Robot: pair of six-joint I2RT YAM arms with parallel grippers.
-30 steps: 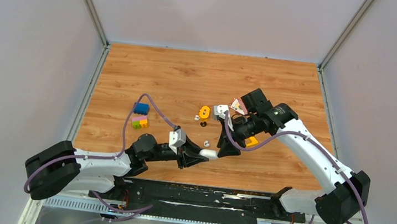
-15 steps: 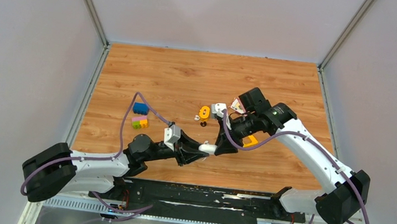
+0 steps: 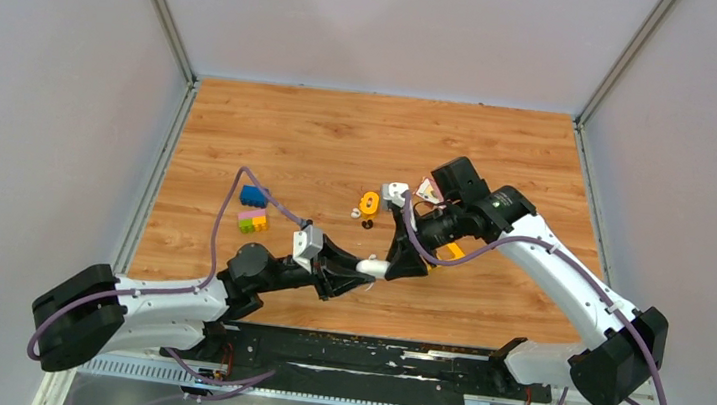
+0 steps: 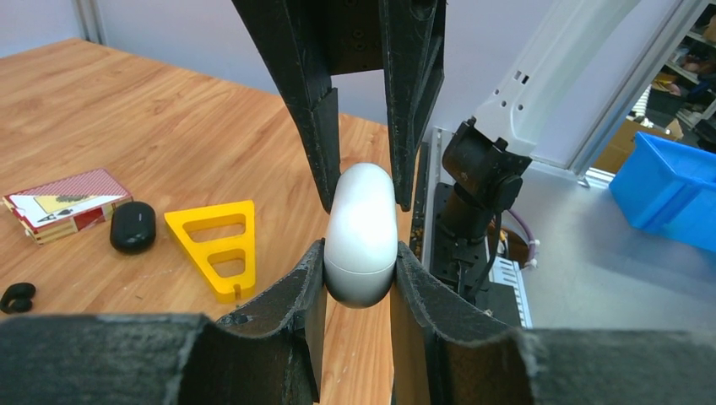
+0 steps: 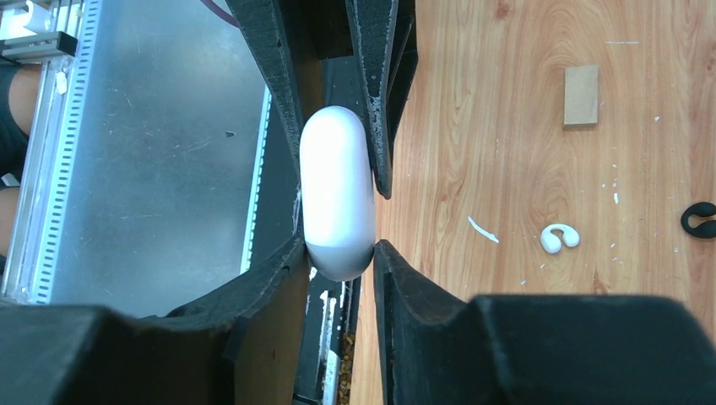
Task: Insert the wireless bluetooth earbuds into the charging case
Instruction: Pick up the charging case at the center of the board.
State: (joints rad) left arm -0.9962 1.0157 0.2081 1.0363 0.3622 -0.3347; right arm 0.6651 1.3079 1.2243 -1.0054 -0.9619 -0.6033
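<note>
The left hand (image 4: 359,257) is clamping its two black fingers on one end of the charging case (image 4: 361,215), a smooth white capsule, and its pads are pressing against both sides. The right hand (image 4: 363,190) is reaching in from the opposite direction and gripping the other end of the same case, one finger touching each side. The case is therefore hanging between the two hands, tip to tip, raised off the desk (image 3: 341,140) over its near middle part. In the right wrist view the case is showing against the line where the wood is meeting a grey metal panel (image 5: 152,169).

The earbuds are lying loose on the wood, apart from the case. A white earbud (image 5: 559,238) is resting near the right hand's fingers, and a black earbud (image 5: 699,219) is showing, partly cut off, at the right edge of that view. A tan block (image 5: 581,94) is lying beyond them.

In the left wrist view a yellow triangle (image 4: 215,249) is lying flat near the hands. A black oval thing (image 4: 132,226) is sitting just beside it, with a card box (image 4: 67,198) next to that.

From above, an orange piece (image 3: 368,203) is lying beyond the hands. A blue block (image 3: 255,196) and a cluster of coloured blocks (image 3: 253,221) are sitting close together, well apart on the left side.
</note>
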